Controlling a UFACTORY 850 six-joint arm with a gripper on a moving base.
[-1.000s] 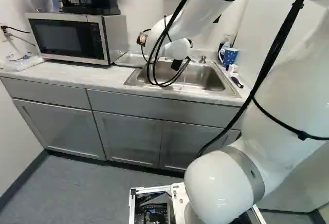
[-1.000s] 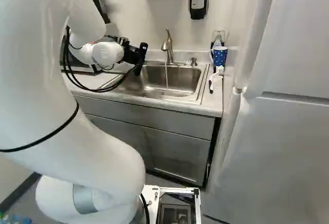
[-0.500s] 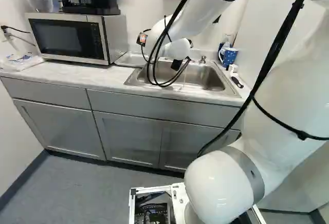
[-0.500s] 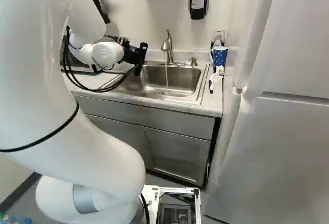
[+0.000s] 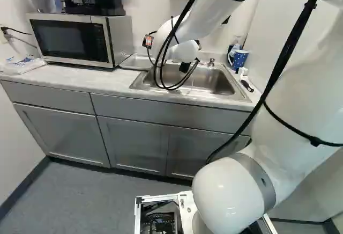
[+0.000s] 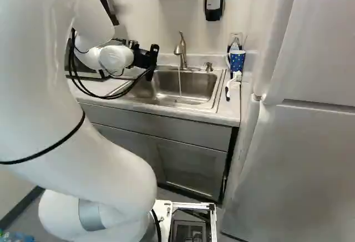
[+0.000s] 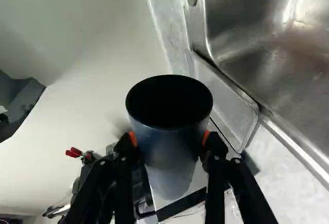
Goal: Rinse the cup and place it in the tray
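The dark blue, tapered cup (image 7: pixel 172 154) is held near the pale, shallow tray (image 7: pixel 234 111), gripped by its sides, presumably so that its mouth is left free for rinsing and draining. The black two-fingered end effector (image 7: pixel 169 138) is parted only to the cup's width, its orange pads pressed against opposite sides (water is left running from the curved metal tap (image 6: pixel 180 49)).

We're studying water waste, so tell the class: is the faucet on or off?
On. In the right base view, a thin stream of water falls from the faucet into the sink.
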